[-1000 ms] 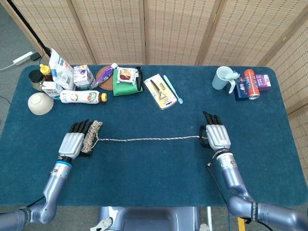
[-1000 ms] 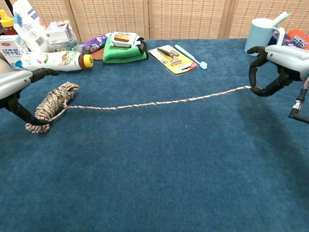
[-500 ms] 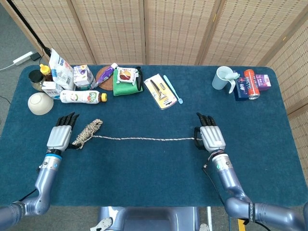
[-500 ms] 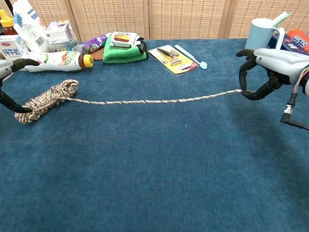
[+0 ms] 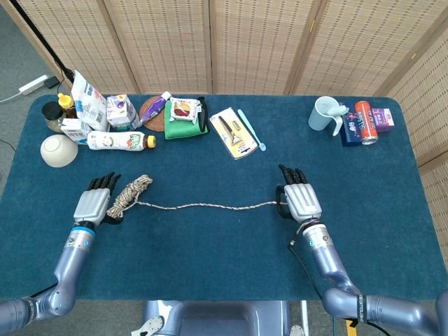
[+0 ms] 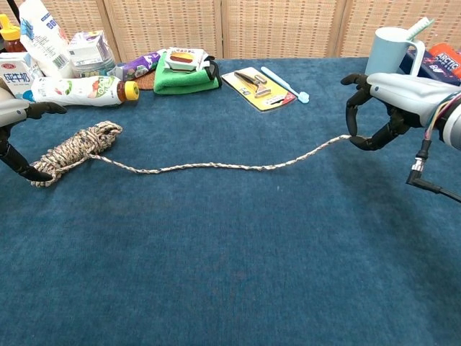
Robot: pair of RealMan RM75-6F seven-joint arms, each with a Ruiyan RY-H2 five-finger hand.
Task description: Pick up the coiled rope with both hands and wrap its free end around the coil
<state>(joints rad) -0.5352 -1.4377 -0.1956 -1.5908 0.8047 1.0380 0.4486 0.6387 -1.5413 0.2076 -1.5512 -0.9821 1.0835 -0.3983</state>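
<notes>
1. Since half a second ago the free end (image 6: 216, 166) of the rope has gone slack – it now sags in a wavy line where it ran taut – and the right hand (image 5: 299, 201) has shifted toward the coil (image 5: 129, 196).
2. The left hand (image 5: 94, 203) rests palm down just left of the coil, a curled finger pinching the coil's near tip against the blue table (image 5: 224, 245).
3. The right hand, well right of the coil, pinches the rope's far tip – fingers curled.
4. Toward the near edge from the coil lies bare cloth; a bottle (image 5: 117, 141) lies just beyond it.
</notes>
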